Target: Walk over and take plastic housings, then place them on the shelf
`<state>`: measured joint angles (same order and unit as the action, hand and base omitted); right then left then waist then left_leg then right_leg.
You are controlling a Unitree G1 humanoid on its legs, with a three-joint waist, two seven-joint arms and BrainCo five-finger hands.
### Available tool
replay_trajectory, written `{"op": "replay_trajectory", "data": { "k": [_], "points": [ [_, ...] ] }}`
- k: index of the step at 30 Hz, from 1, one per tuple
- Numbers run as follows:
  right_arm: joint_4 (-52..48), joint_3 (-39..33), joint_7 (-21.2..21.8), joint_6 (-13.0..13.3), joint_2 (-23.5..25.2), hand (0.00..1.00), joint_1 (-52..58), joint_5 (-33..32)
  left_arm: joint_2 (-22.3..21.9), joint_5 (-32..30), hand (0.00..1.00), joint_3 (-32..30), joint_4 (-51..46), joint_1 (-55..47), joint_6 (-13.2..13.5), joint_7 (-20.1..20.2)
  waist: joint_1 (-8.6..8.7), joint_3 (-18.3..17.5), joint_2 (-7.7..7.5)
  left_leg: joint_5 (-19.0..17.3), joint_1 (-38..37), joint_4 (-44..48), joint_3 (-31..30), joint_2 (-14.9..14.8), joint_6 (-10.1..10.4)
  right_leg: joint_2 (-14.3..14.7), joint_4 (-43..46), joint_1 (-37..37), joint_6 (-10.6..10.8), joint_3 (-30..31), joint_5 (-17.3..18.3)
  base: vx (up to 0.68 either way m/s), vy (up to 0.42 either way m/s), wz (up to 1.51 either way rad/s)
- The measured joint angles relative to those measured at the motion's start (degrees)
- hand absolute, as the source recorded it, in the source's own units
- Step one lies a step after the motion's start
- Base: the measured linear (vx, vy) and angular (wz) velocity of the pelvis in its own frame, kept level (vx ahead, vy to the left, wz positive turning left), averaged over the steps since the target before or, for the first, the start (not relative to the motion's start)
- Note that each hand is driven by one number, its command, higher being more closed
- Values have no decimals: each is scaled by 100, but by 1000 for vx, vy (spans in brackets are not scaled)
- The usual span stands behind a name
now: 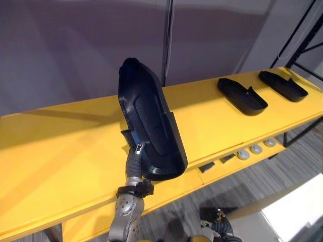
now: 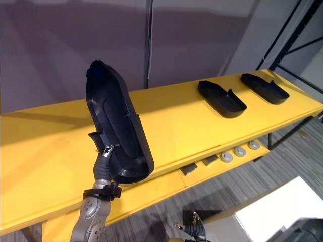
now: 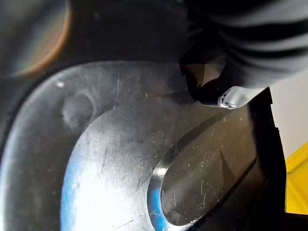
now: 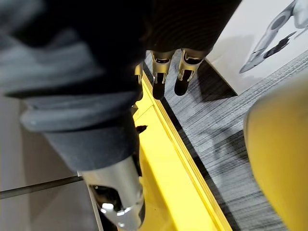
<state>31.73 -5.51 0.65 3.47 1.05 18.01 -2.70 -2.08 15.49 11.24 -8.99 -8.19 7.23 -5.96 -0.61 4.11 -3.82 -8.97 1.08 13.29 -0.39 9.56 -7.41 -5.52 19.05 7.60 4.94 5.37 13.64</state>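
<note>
1. Gripping the upright black housing (image 1: 151, 118) by its lower edge, the left hand (image 1: 138, 148) is holding it over the yellow shelf (image 1: 60, 151).
2. A second housing (image 1: 242, 96) and a third housing (image 1: 282, 84) are lying on the shelf at two o'clock.
3. The right hand (image 4: 160, 72) is hanging loose-fingered, carrying nothing.

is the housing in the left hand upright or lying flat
Upright, slightly tilted: the left hand holds the housing on end by its base.
</note>
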Motion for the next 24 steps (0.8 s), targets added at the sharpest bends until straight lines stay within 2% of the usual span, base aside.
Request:
{"op": "replay_trajectory", "data": {
  "k": [2,3,9,12,18,19,20,21,22,24],
  "points": [
    [0,-1,3,-1,2,0,2,1,-41,0,100,26,62,7,0,-14,-36,-136,0,-72,-92,-12,0,-76,125,110,-345,-225,-180,9,-332,321,-118,9],
    [9,-2,5,0,3,0,-46,1,-44,-4,100,29,90,14,0,-32,-38,-213,18,-107,-124,-30,12,-139,186,156,-557,-375,-94,5,-525,246,-101,-5],
    [67,-18,8,1,43,0,-83,5,-57,-549,100,71,424,228,-28,-194,-13,-406,34,-234,-468,-255,55,-441,455,424,-912,-735,-215,14,-652,224,-110,-10],
    [95,-18,11,1,2,0,-24,5,-58,-684,100,157,662,365,-97,-334,34,-488,41,-195,-513,-345,96,-462,560,440,-1054,-789,-274,27,-690,99,-31,-7],
    [350,-23,8,0,-140,0,-28,26,-59,-899,100,135,1144,435,-224,-567,223,-631,162,-190,-602,-239,168,-412,569,391,-1116,-930,-334,11,-756,37,49,-3],
    [442,-21,7,0,-112,0,-77,27,-48,-901,100,84,1284,494,-228,-597,245,-619,83,-200,-412,101,193,-340,784,251,-1177,-968,-324,7,-814,-38,123,30],
    [733,-25,-3,-9,-13,0,-230,29,28,-925,100,89,1609,660,-249,-620,273,-559,-169,-576,-110,262,385,-342,453,-72,-1268,-1035,-311,46,-813,-64,80,35],
    [853,-42,-4,-19,-17,0,-334,30,-7,-948,100,82,1769,736,-254,-628,276,-528,-159,-442,-137,-178,393,-543,558,-73,-1241,-1032,-304,29,-812,-92,50,39],
    [1003,-85,1,-27,-94,0,-502,33,-67,-985,100,33,2036,809,-304,-677,335,-471,-27,400,-332,-936,628,-854,740,-18,-1216,-1061,-245,33,-803,-86,34,5],
    [941,14,43,-32,-39,0,-625,83,-36,-992,100,-74,2173,945,-308,-754,288,-474,19,529,-449,-1109,691,-835,740,-57,-1159,-970,-240,68,-858,-66,107,-10]
  ]
}}
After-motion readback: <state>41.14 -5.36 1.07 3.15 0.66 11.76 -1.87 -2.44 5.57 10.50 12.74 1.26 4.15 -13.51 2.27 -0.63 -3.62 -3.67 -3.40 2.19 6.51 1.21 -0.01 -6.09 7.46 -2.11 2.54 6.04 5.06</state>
